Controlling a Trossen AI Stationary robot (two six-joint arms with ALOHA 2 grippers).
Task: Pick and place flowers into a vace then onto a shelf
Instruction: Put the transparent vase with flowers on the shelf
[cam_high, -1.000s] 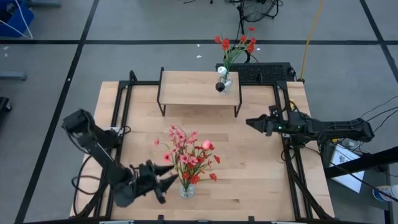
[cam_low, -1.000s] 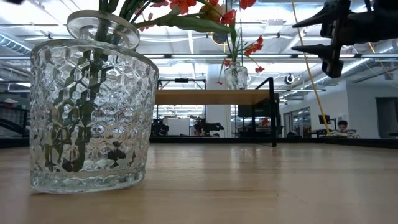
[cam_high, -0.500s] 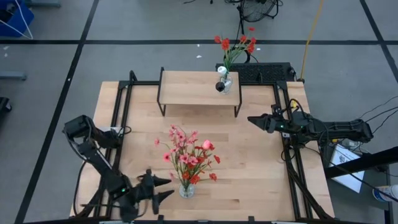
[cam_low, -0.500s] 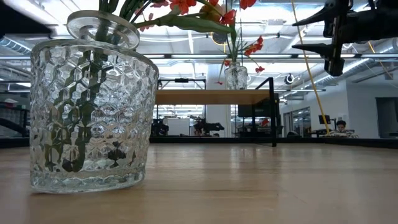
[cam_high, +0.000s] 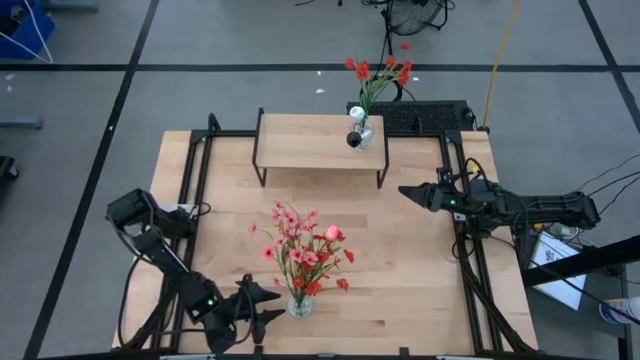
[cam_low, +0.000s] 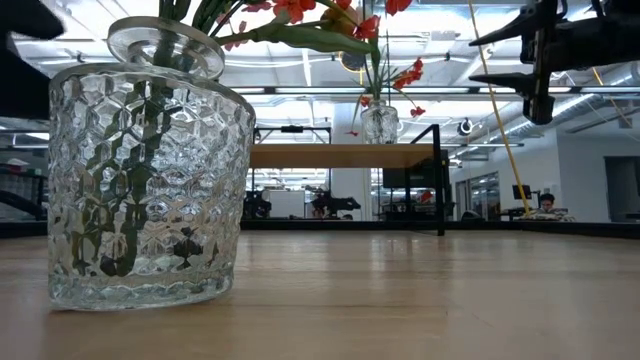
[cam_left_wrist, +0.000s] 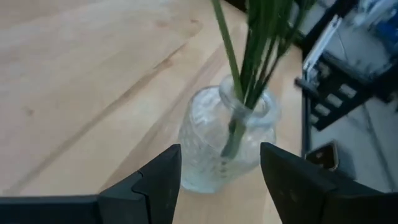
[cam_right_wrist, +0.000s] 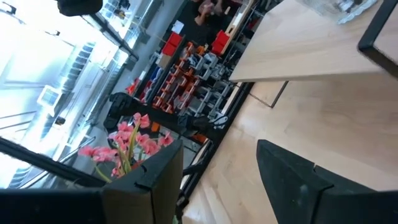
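Flowers first: a bunch of pink and red artificial flowers (cam_high: 303, 248) on thin green stalks sits in a clear, textured glass vase (cam_high: 300, 306) near the front edge of the light wooden table (cam_high: 400, 260). In the low view that vase (cam_low: 145, 185) fills the left side, diamond pattern all over, with the stalks visible through the glass.

The left end effector (cam_high: 262, 305) is low above the table just beside the vase, on its left, fingers spread and pointing at it. From the left wrist view the two dark fingers (cam_left_wrist: 158, 180) frame the vase (cam_left_wrist: 227, 140) with a gap on each side, so it's not pinching anything.

The small shelf (cam_high: 320, 142), a light wooden board on thin black legs, stands at the back of the table. A second small glass vase (cam_high: 362, 132) with red flowers (cam_high: 378, 75) is on its right end.

The right end effector (cam_high: 408, 193) hangs in the air over the right side of the table, well apart from both vases, fingers spread and empty.
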